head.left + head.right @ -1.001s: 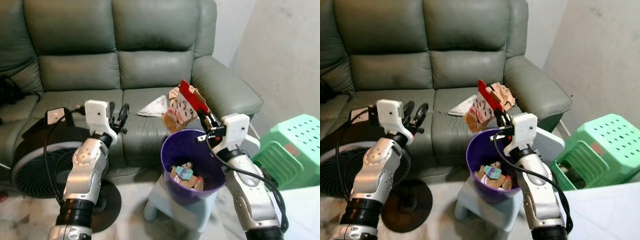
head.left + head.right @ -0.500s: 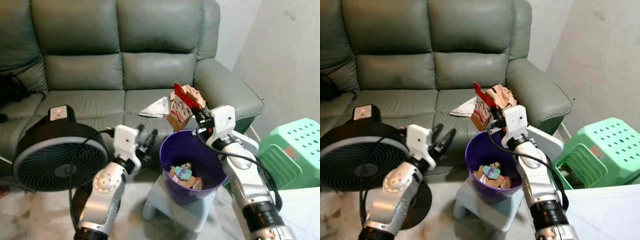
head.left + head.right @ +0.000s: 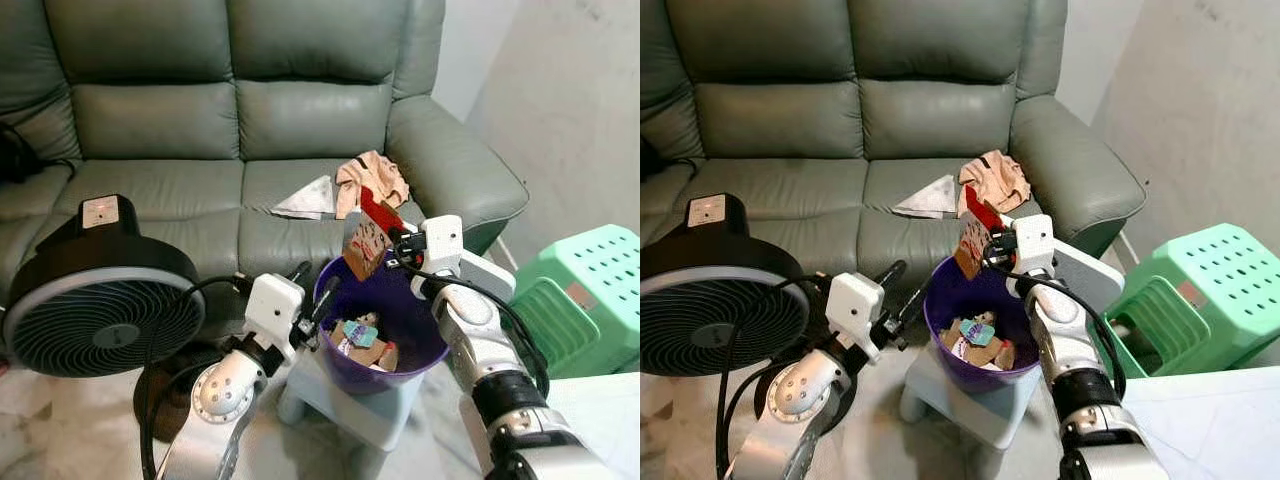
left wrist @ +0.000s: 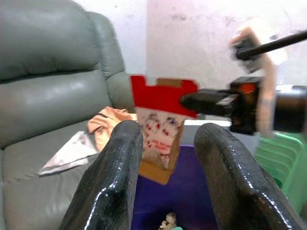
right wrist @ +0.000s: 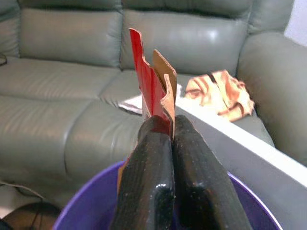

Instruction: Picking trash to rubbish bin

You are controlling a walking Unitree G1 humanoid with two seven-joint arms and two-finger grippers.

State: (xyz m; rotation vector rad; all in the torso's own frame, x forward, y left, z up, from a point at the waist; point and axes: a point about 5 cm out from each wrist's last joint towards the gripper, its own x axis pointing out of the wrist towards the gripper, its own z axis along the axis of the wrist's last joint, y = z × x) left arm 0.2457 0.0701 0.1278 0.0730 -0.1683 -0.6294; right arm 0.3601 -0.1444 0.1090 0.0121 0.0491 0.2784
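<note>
- The right gripper (image 3: 392, 246), clenched on one red carton (image 3: 366, 238), has dropped to the purple bin's (image 3: 425, 352) 12 o'clock rim.
- The left gripper (image 3: 318, 296), released, has moved to the bin's 9 o'clock.

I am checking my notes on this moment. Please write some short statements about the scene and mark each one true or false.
1. The right tool is shut on a red and white carton. True.
2. The carton lies on the floor. False: it is held over the rim of the purple bin.
3. The bin holds some trash. True.
4. The left tool grips the cloth. False: it is open, beside the bin; the cloth lies on the sofa.
5. A black fan stands at the robot's left. True.
6. The green stool is on the sofa. False: the stool stands on the floor at the right.
</note>
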